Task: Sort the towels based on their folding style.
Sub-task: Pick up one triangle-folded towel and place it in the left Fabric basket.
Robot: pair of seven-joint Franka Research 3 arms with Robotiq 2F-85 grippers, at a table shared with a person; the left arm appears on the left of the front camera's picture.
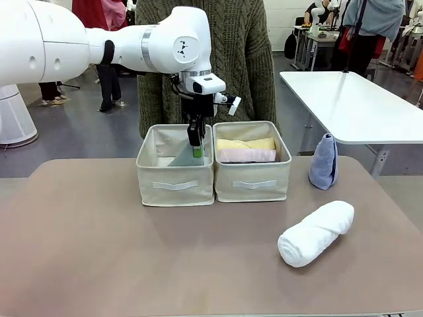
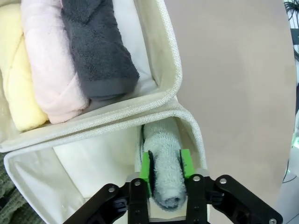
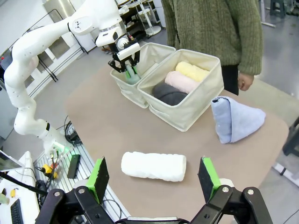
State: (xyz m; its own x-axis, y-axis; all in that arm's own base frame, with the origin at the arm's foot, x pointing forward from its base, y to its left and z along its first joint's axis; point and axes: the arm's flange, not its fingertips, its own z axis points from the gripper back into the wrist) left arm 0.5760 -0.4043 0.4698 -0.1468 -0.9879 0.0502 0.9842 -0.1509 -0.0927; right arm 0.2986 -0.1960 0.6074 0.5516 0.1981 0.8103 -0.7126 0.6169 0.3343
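Observation:
My left gripper [image 1: 197, 150] reaches down into the left cream bin [image 1: 175, 188]. Its green pads [image 2: 145, 168] press both sides of a mint green towel [image 2: 164, 149], which sits against the bin's wall. The right bin [image 1: 254, 188] holds rolled yellow [image 1: 244, 143], pink [image 1: 246, 156] and dark grey [image 2: 96, 51] towels side by side. A light blue folded towel [image 1: 324, 162] stands on the table right of the bins. A white rolled towel [image 1: 316, 232] lies in front of it. My right gripper [image 3: 152, 173] hovers open off to the side of the white roll [image 3: 154, 165].
A person in a green knitted sweater [image 1: 218, 59] stands right behind the bins, one hand [image 3: 243, 81] hanging at the side. A white table [image 1: 350, 105] stands at the back right. The brown table [image 1: 99, 257] has free room at its left and front.

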